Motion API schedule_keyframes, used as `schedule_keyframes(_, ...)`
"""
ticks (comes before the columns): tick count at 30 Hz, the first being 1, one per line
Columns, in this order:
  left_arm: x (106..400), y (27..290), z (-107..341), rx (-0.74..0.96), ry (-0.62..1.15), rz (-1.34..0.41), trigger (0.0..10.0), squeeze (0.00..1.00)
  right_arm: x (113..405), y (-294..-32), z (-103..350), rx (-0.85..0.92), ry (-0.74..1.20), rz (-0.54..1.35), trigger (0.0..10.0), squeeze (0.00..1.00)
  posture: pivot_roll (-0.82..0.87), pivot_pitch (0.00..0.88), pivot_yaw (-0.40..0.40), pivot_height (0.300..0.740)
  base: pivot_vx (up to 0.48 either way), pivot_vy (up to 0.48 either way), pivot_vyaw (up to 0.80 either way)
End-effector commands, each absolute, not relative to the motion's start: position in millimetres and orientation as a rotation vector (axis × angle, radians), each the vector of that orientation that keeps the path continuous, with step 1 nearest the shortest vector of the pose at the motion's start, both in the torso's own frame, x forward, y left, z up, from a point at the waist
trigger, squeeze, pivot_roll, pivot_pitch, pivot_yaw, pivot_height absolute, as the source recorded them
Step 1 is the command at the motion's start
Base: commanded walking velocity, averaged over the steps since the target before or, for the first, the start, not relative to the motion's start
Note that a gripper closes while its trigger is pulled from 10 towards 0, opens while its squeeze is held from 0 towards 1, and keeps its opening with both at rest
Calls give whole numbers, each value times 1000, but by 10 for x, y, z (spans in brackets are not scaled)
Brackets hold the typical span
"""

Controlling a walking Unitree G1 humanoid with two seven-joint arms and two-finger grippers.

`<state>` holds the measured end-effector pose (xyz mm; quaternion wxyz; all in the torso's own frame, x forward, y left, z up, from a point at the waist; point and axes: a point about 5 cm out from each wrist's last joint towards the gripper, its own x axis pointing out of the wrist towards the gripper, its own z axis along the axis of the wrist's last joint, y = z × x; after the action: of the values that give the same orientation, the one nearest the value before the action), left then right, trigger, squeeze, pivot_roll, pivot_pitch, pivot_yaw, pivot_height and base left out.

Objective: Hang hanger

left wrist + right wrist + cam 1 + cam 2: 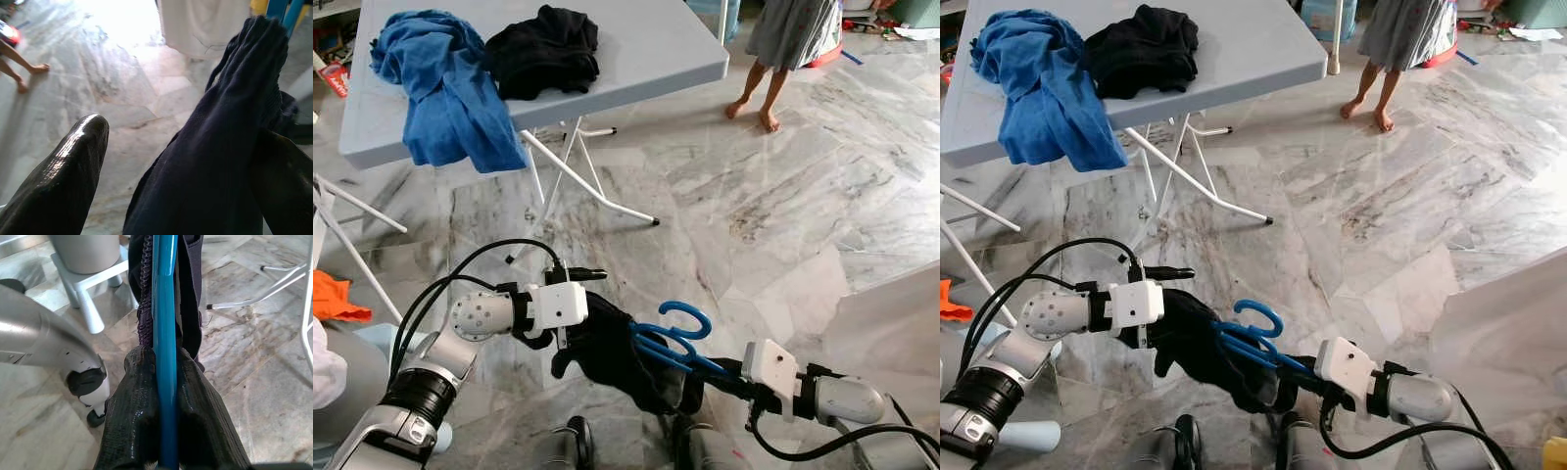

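Nearest the robot, the right gripper is clamping its fingers on the blue hanger, while the left gripper is open at the dark garment draped over it. Beyond, a folding table is carrying more clothes; for hanging, keeping the hook upright and the grip firm is judged advisable

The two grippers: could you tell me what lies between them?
In the left eye view, a dark garment on the blue hanger spans from the left gripper to the right gripper.
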<state>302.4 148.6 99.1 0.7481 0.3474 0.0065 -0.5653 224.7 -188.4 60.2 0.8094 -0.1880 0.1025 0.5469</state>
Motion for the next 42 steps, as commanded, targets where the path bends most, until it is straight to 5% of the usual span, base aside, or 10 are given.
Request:
schedule_keyframes(1, 2994, 1551, 913, 758, 80, -1262, 10000, 0, 2229, -1833, 680, -399, 177, 1226, 10000, 0, -113, 259, 65, 740, 0, 0, 0)
schedule_keyframes(2, 2976, 1558, 880, 748, 106, -1287, 8902, 0, 2244, -1841, 699, -405, 174, 1233, 10000, 0, -114, 257, 66, 740, 0, 0, 0)
schedule_keyframes(3, 2966, 1560, 867, 741, 117, -1298, 8902, 0, 2253, -1845, 709, -408, 172, 1234, 10000, 0, -114, 257, 66, 740, 0, 0, 0)
schedule_keyframes(4, 2962, 1561, 858, 728, 126, -1304, 5922, 0, 2262, -1848, 718, -409, 171, 1235, 10000, 0, -114, 257, 66, 740, 0, 0, 0)
schedule_keyframes(5, 2949, 1566, 843, 716, 139, -1320, 510, 0, 2278, -1851, 733, -414, 168, 1236, 10000, 0, -114, 256, 66, 740, 0, 0, 0)
schedule_keyframes(6, 2939, 1570, 836, 712, 145, -1330, 0, 0, 2286, -1852, 738, -417, 167, 1237, 10000, 0, -114, 256, 66, 740, 0, 0, 0)
schedule_keyframes(42, 2760, 1532, 733, 576, 204, -1504, 0, 0, 2382, -1759, 778, -430, 156, 1302, 10000, 0, -113, 257, 64, 740, 0, 0, 0)
